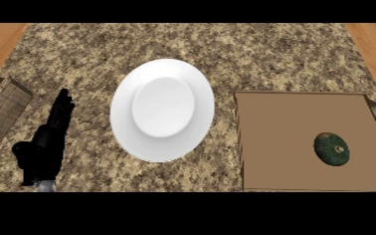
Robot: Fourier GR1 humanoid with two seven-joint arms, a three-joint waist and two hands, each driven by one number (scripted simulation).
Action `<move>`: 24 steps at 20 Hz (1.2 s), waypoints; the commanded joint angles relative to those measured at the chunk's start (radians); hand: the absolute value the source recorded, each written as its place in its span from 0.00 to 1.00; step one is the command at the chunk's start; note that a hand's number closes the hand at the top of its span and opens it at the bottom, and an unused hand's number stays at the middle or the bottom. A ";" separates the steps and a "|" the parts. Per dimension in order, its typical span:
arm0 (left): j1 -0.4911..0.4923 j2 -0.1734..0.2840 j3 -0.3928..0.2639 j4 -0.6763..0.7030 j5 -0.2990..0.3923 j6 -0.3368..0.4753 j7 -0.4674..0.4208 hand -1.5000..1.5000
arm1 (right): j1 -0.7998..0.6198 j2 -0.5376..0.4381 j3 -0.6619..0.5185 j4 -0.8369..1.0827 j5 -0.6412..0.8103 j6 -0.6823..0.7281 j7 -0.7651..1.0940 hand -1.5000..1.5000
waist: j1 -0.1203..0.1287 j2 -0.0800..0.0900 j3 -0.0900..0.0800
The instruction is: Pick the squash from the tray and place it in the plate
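Note:
A dark green squash (332, 149) lies on the brown tray (279, 129) at the right, near the tray's right side. The white plate (162, 109) stands in the middle of the counter, left of the tray, with nothing on it. My left hand (46, 142) shows at the lower left, open with its fingers straight and pointing up, resting well left of the plate. My right hand is out of view.
The granite counter (220, 45) stretches behind the plate and tray. A woven mat or basket edge (13, 102) sits at the far left, beside my left hand. Wooden strips (363, 35) show at the top corners.

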 commanded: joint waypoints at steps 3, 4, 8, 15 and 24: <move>0.057 0.084 0.039 0.015 -0.028 -0.047 -0.057 0.50 | 0.057 0.154 -0.169 -0.067 -0.149 -0.140 -0.039 0.00 | -0.043 -0.035 0.007; 0.054 0.100 0.048 0.036 -0.052 -0.032 -0.067 0.50 | 0.086 0.212 -0.229 -0.085 -0.216 -0.176 -0.060 0.00 | -0.073 -0.040 0.010; 0.069 0.122 0.038 0.051 -0.070 -0.050 -0.079 0.50 | 0.229 0.211 -0.333 0.006 -0.017 -0.452 -0.089 0.00 | -0.106 -0.030 0.004; 0.082 0.128 0.045 0.106 -0.056 -0.111 -0.171 0.50 | 0.422 0.568 -0.211 -0.299 0.030 -0.757 -0.425 0.00 | -0.063 -0.034 0.005; 0.082 0.130 0.075 0.127 -0.058 -0.152 -0.215 0.50 | 0.897 0.487 0.096 -0.477 0.175 -0.647 -0.252 0.00 | -0.031 -0.029 0.002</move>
